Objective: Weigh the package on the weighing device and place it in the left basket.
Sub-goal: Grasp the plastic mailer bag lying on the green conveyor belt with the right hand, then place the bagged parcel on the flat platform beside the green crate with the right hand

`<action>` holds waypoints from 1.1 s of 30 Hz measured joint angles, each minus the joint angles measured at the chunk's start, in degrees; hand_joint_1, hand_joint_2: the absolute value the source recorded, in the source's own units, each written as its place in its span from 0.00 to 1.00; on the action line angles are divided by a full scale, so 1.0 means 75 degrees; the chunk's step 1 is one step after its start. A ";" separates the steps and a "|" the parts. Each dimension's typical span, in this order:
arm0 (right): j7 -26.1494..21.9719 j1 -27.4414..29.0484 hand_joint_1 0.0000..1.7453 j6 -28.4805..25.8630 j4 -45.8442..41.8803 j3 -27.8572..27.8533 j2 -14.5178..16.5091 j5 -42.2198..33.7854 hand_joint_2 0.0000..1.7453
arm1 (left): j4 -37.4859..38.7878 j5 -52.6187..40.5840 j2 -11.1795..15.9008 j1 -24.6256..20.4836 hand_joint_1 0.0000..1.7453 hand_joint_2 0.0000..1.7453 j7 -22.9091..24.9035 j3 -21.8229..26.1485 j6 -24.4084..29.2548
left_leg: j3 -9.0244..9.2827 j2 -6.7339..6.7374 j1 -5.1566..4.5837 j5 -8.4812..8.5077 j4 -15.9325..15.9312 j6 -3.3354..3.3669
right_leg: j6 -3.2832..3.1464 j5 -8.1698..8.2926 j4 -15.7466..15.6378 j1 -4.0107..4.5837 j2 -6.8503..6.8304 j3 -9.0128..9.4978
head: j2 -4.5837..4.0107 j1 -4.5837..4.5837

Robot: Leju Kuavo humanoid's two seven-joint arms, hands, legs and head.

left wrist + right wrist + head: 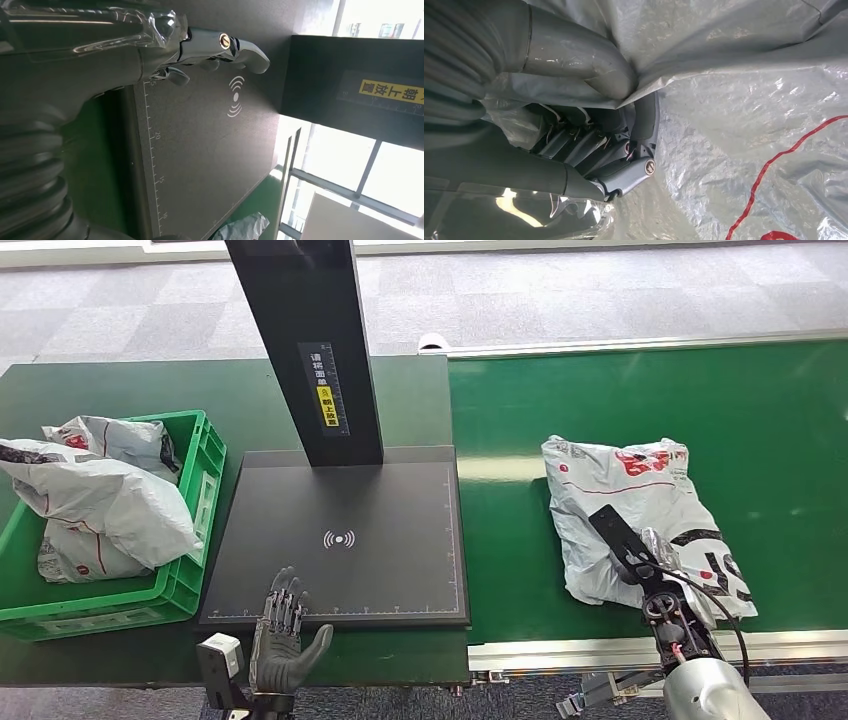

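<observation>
Package [640,515]: grey-white plastic mailing bag with red and black print, lying flat on the green belt [780,420] at the right of the head view, well apart from the scale.

Right hand [655,565]: at the near edge of the package, lower right of the frame. In the right wrist view the thumb [589,70] presses into a fold of the bag's film while the darker fingers [624,170] curl beneath that fold; the film is pinched between them.

Left hand [283,630]: lower centre-left, palm down-turned, fingers close together, holding nothing, over the near edge of the scale. In the left wrist view its fingers [240,47] reach out above the platform.

Scale [340,540]: flat black square platform with a white wireless mark in the middle and ruler ticks along its edges; nothing lies on it. A black post [305,340] rises from its far side, bearing a yellow label.

Basket [205,490]: green plastic crate at the left edge, beside the scale, holding several similar grey bags [100,500] piled above its rim.
</observation>
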 joint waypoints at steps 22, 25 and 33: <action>-0.1179 0.1329 1.00 -0.0312 -0.5353 0.1339 0.0349 -0.2242 1.00 | -0.0214 -0.0100 0.0077 0.0005 0.00 1.00 0.0000 0.0025 0.0031 | -0.0012 0.0004 0.0002 0.0000 -0.0001 -0.0003 | -0.0003 -0.0001 0.0002 0.0008 0.0005 -0.0015 | 0.0000 0.0001; -0.1264 0.1369 1.00 -0.0157 -0.5522 0.1690 0.0423 -0.2310 1.00 | -0.0239 -0.0053 0.0120 -0.0067 0.00 1.00 0.0000 0.0050 0.0031 | -0.0018 0.0005 0.0002 0.0001 -0.0001 -0.0002 | -0.0003 0.0000 0.0002 0.0008 0.0006 -0.0013 | 0.0000 0.0001; -0.1446 0.1429 1.00 0.0376 -0.5445 0.3058 0.0963 -0.2478 1.00 | -0.0323 -0.0111 0.0152 -0.0356 0.00 1.00 0.0016 0.0159 0.0010 | -0.0012 0.0005 0.0006 0.0006 -0.0001 -0.0007 | -0.0005 0.0002 0.0006 0.0014 0.0005 -0.0017 | 0.0000 0.0001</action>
